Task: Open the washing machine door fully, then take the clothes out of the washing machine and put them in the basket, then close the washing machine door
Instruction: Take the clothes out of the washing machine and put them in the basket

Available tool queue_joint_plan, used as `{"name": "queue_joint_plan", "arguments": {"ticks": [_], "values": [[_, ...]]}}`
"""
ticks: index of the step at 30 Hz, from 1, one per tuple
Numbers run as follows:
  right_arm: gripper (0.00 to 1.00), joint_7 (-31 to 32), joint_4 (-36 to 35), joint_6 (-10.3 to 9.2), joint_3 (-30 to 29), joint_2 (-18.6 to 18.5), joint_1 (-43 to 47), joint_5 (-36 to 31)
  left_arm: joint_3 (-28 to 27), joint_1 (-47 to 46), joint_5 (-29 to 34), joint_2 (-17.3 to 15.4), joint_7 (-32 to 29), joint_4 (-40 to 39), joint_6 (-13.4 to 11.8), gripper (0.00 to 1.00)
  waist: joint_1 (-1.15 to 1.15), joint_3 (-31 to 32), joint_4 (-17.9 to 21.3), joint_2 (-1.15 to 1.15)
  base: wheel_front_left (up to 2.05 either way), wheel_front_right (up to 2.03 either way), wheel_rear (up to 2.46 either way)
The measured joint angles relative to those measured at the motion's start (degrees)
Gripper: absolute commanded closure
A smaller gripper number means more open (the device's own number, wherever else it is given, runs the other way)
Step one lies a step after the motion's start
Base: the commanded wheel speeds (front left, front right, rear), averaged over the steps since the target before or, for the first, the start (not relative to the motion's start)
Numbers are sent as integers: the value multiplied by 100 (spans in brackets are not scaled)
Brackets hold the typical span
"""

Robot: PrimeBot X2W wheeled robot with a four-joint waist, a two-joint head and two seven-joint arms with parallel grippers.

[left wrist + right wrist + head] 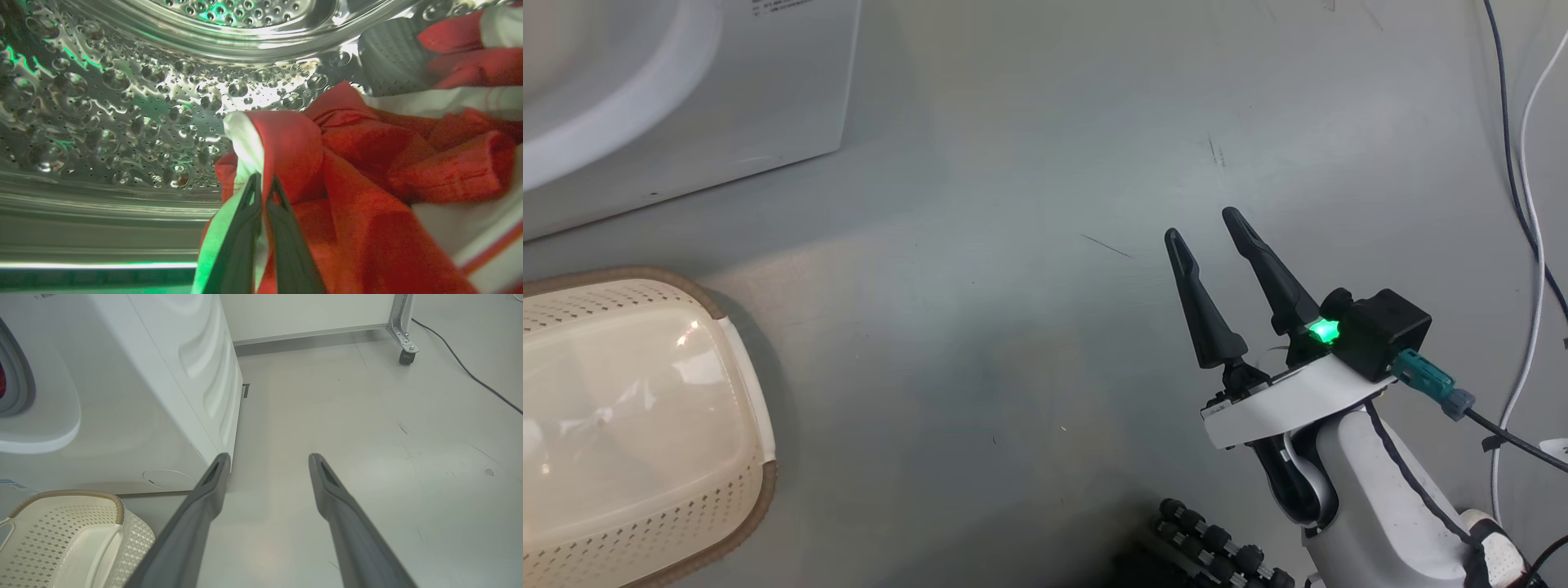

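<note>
Inside the steel drum (122, 114) of the washing machine (727, 98), my left gripper (263, 177) is shut on a raised fold of the red and white clothes (367, 163). The rest of the clothes lie heaped to the right on the drum wall. Outside, my right gripper (1202, 225) hangs open over bare floor, holding nothing. In the right wrist view that same gripper (268, 457) points past the washing machine's (163, 396) front corner. The cream basket (605, 306) stands on the floor below the washer, its glossy floor showing. The washing machine door is out of view.
The basket (118, 506) sits left of my right fingers (204, 506). Cables (1527, 204) run along the floor at the far right. A frame leg on a caster (404, 355) stands beyond the washer. Dark rollers of my base (1217, 547) show at the bottom.
</note>
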State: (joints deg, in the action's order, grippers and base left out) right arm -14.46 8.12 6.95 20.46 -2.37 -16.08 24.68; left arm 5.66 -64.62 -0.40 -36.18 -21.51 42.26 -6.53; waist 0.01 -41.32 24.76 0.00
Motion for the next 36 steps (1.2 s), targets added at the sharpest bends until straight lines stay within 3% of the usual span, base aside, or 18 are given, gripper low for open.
{"name": "queue_joint_plan", "arguments": {"ticks": [19,36], "values": [[0,0,145,-3,-402,-5,-42,-375,43,483,-550,1313,1376,463,15,100,-1,659,-486,0,0,0,0],[0,-1,359,-3,-595,-97,163,-569,120,1319,-917,2042,2753,698,414,100,-1,1506,-1182,0,0,0,0]]}}
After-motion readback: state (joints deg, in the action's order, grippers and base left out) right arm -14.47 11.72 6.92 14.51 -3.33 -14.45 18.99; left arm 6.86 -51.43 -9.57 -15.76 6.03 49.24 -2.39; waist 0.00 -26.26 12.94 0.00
